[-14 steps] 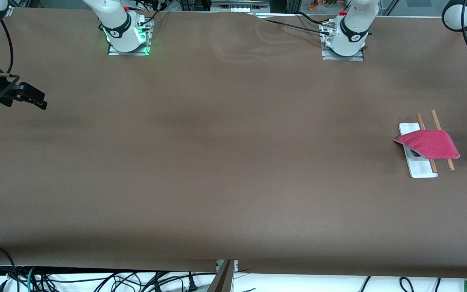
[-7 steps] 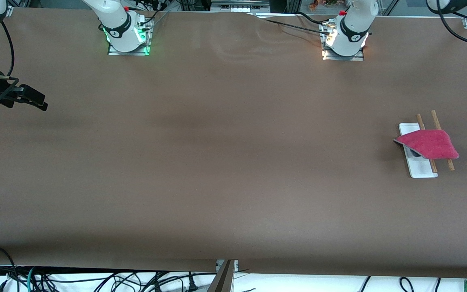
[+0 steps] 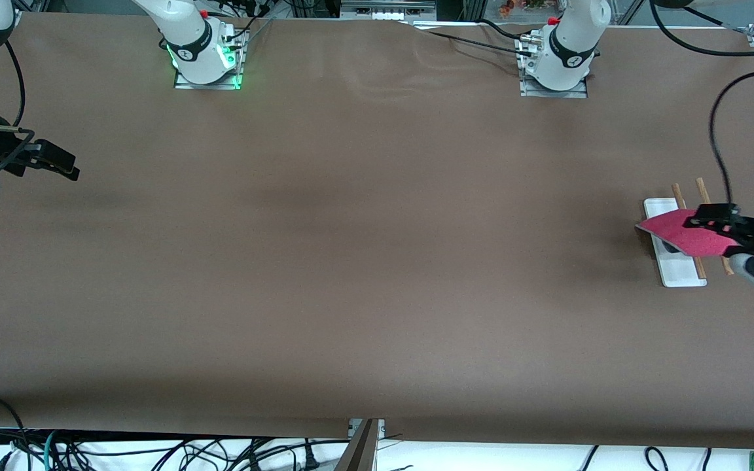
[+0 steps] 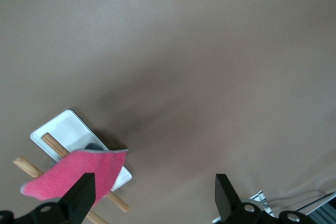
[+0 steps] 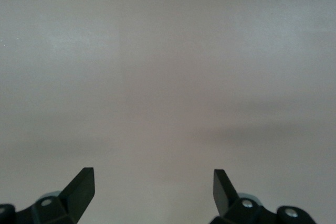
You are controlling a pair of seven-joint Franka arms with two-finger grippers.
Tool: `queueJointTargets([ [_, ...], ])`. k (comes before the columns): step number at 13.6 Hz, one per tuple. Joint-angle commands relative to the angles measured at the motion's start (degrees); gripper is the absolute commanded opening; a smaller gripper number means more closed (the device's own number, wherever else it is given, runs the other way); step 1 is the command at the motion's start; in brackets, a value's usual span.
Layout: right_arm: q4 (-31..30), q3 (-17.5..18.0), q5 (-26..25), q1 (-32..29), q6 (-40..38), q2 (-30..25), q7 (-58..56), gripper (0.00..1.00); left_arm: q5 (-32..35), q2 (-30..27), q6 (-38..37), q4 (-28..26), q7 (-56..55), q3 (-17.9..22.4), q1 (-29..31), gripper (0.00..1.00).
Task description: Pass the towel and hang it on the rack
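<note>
Your left claw has swung in over the towel on the rack, wide and empty; right claw waits, wide.

The towel, a small pinkish-red fuzzy cloth with thin grey edging, lies draped over the rack at the right edge of the front view, about mid-height. The rack has a flat white rectangular base and two thin parallel brown wooden rods that stick out past the cloth at both ends.
</note>
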Motion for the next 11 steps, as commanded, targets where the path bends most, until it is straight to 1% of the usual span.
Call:
queueJointTargets([
  [1,0.34,-0.01,0.97,-0.41,-0.27,-0.06,-1.09,1.0,4.95,-11.24,6.79,-15.88,-9.47,1.17,-7.82,1.0],
  [3,0.25,-0.1,0.97,-0.41,-0.27,-0.07,-1.17,1.0,5.94,-20.91,15.67,-29.78,-20.28,0.47,-9.96,1.0],
  [4,0.25,-0.1,0.97,-0.41,-0.27,-0.06,-1.26,1.0,5.67,-23.92,18.67,-33.24,-23.72,-0.49,-10.23,1.0],
  [6,0.25,-0.1,0.97,-0.41,-0.27,-0.06,-1.35,1.0,5.5,-27.19,24.12,-36.95,-25.51,-1.2,-9.88,1.0],
  [7,0.25,-0.1,0.97,-0.41,-0.27,-0.06,-1.35,1.0,5.5,-29.29,28.15,-40.27,-25.86,-1.2,-9.45,1.0],
  [9,0.34,-0.1,0.97,-0.41,-0.19,-0.06,-1.44,1.0,4.89,-32.9,38.25,-47.57,-25.78,-1.46,-6.38,1.0],
  [10,0.34,-0.1,0.97,-0.41,-0.19,-0.06,-1.35,1.0,4.18,-33.96,40.39,-49.78,-25.43,-1.46,-5.58,1.0],
  [11,0.34,-0.1,0.97,-0.41,-0.19,-0.06,-1.35,1.0,4.18,-34.93,40.41,-50.67,-25.95,-1.46,-5.31,1.0],
])
